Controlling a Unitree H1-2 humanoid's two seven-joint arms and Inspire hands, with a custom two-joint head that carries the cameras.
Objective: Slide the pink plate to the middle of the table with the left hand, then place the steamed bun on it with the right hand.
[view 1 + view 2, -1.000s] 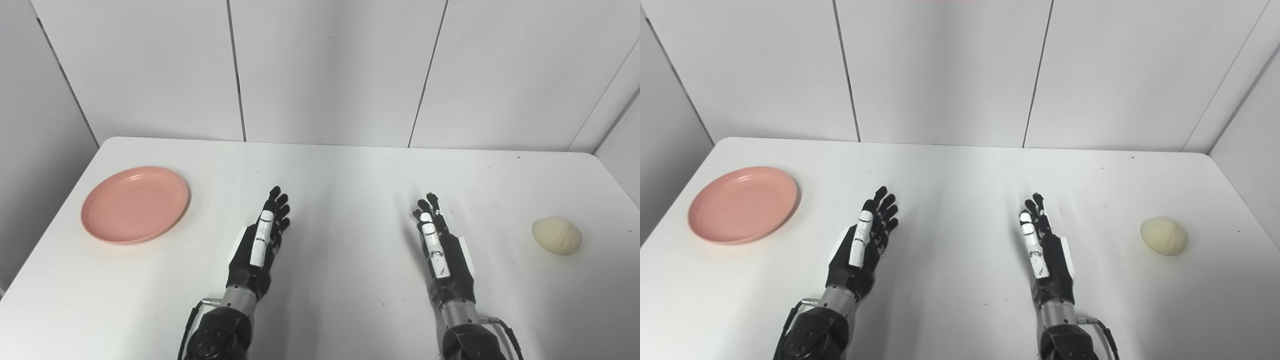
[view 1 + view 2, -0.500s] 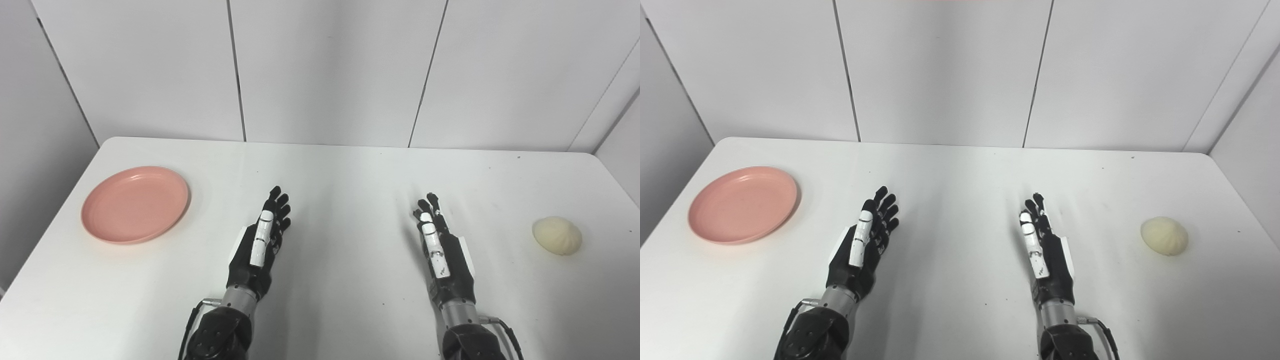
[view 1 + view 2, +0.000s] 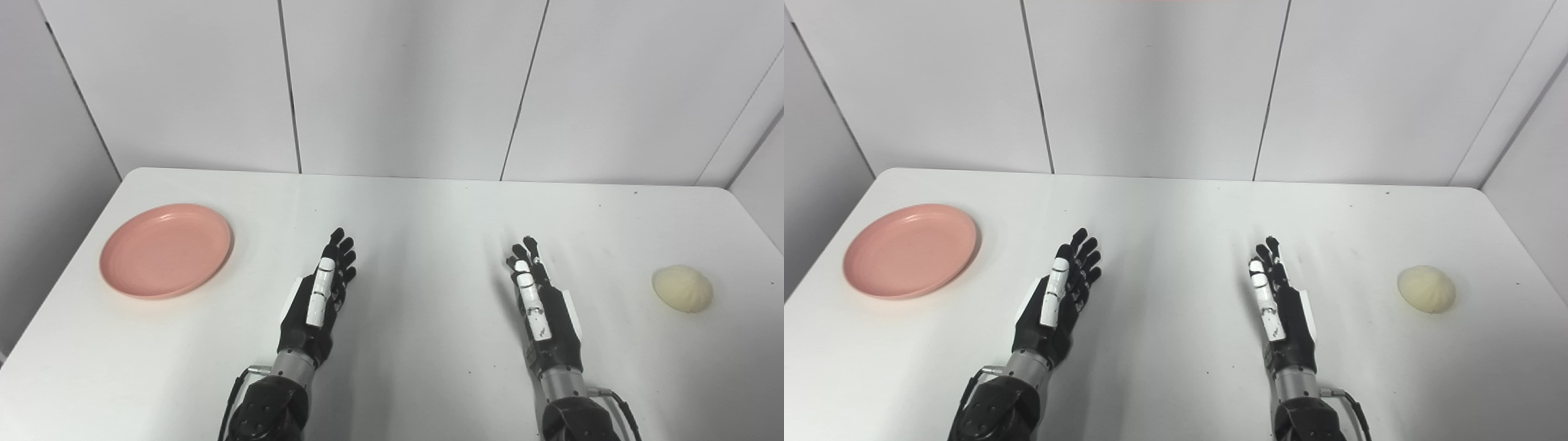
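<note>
The pink plate (image 3: 165,250) lies flat on the white bench (image 3: 416,208), well to the left of the left robot hand (image 3: 317,296) and a little beyond it. That robot hand holds nothing, fingers straight and apart. The right robot hand (image 3: 541,306) is likewise empty, fingers extended. The steamed bun (image 3: 682,288) sits well to its right, untouched.

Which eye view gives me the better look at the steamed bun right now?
The right eye view: the steamed bun sits farther from the picture's right edge, with more table around it. The left eye view shows it whole too, only closer to the edge.
</note>
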